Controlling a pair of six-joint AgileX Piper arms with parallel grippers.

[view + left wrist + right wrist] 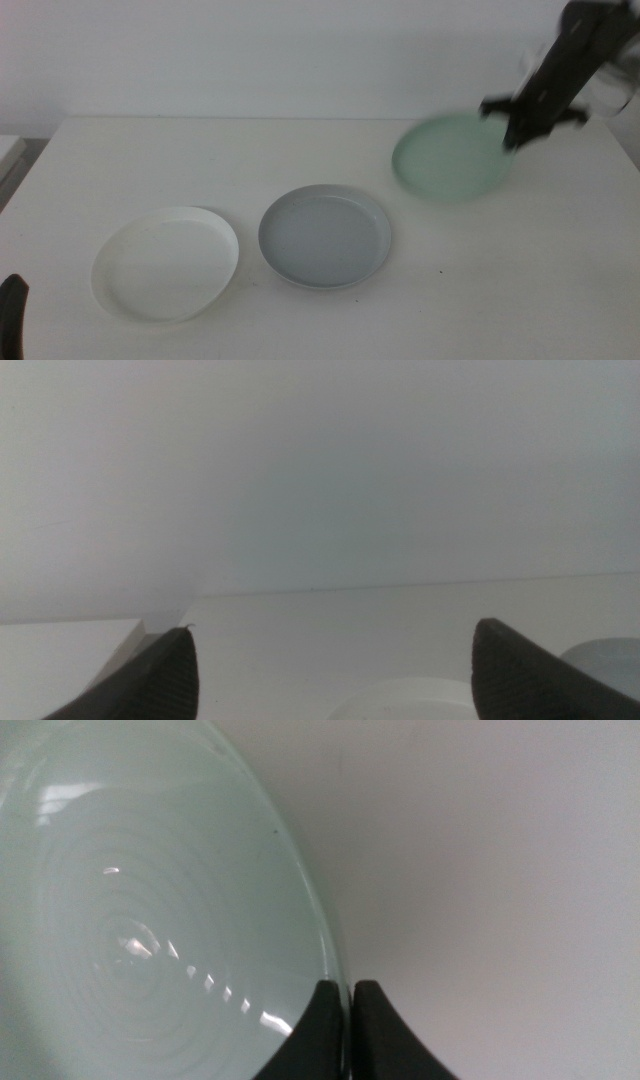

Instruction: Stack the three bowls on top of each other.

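Middle view: white table (300,150). White bowl (165,263) at front left, flat on the surface. Grey bowl (325,236) just beside it to the right, near centre, a narrow gap between the two. Pale mint green bowl (452,156) at rear right, well apart from both, tilted and blurred, its right rim gripped by the right gripper (520,128), which enters from the upper right corner. Left gripper (12,310): one dark tip at the bottom left edge.

Left wrist view: left gripper (330,670) jaws spread wide, nothing between; white bowl rim (400,695) and grey bowl edge (610,655) low beyond.

Right wrist view: right gripper (350,1010) jaws pinched onto the mint bowl's (150,920) thin rim.
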